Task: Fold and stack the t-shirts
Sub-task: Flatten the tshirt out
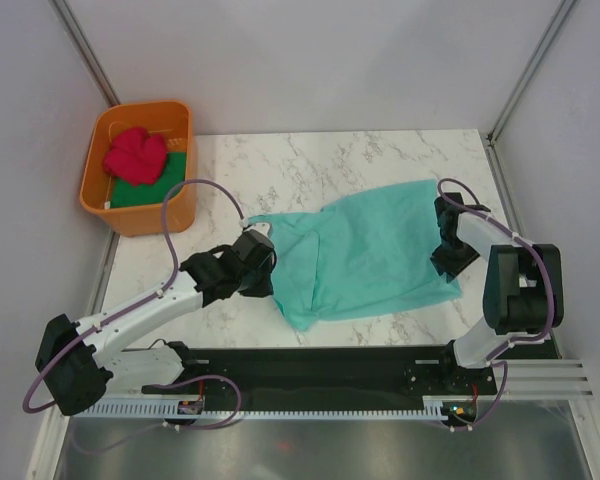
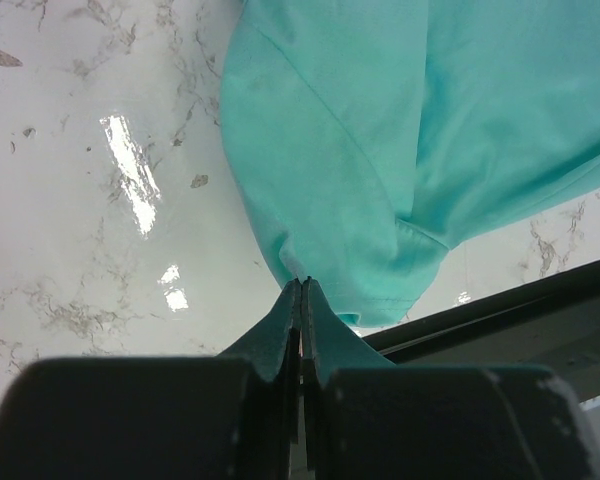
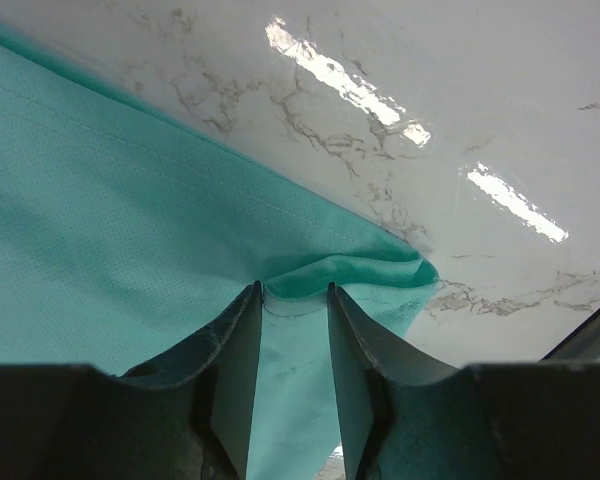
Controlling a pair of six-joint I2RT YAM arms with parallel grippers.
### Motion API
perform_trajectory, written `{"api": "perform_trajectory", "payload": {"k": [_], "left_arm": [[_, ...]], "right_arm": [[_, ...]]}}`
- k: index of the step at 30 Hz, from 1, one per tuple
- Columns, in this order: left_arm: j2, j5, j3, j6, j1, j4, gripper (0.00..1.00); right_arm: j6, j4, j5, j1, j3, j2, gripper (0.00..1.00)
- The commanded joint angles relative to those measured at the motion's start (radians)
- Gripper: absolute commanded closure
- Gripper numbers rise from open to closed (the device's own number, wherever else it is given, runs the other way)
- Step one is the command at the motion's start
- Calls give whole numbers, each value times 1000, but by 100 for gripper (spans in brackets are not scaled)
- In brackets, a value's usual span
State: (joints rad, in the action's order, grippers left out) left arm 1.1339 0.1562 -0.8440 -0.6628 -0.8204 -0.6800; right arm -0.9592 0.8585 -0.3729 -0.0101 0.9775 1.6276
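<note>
A teal t-shirt [image 1: 370,250] is spread, partly rumpled, across the middle of the marble counter [image 1: 380,160], reaching toward its right edge. Its left end is below the closed tips of the left gripper [image 2: 302,288]. At the shirt's near right corner, a bunched fold is straddled by the right gripper [image 3: 295,290], its jaws apart. A pinkish-red t-shirt [image 1: 137,155] and a dark green t-shirt [image 1: 140,192] are held in an orange tub [image 1: 105,205] at the far left corner.
</note>
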Motion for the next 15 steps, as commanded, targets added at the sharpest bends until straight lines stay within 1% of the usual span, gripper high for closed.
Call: {"api": "perform_trajectory", "payload": {"k": [1,2,5,6,8,10,11,12,13,14,15], "left_arm": [[-25,22,-1,-32,-3,11,98],[-23,20,-1,-32,-3,11,98],[-28,22,2,-38,-3,11,98],[-28,23,3,-41,-3,10,98],[-26,34,3,-47,-3,11,98],[-28,63,-23,-34,-3,10,98],[-28,86,-42,-21,7,8,98],[-23,82,-100,-8,23,8,98],[-20,65,-142,23,68,7,98],[-16,24,-189,38,90,2,98],[-10,13,-301,49,107,-3,98]], "right_arm": [[-19,-35,-6,2,-19,14,60],[-19,-38,-4,2,-20,17,60],[-12,-47,-4,2,-26,25,67],[-7,-47,-6,2,-25,23,81],[14,-46,-20,2,-11,2,98],[33,-9,-53,2,18,-50,100],[43,10,-95,2,68,-72,100],[74,29,-121,2,102,-124,100],[92,68,-141,2,139,-150,100],[109,86,-180,2,220,-181,100],[137,105,-192,2,263,-242,100]]}}
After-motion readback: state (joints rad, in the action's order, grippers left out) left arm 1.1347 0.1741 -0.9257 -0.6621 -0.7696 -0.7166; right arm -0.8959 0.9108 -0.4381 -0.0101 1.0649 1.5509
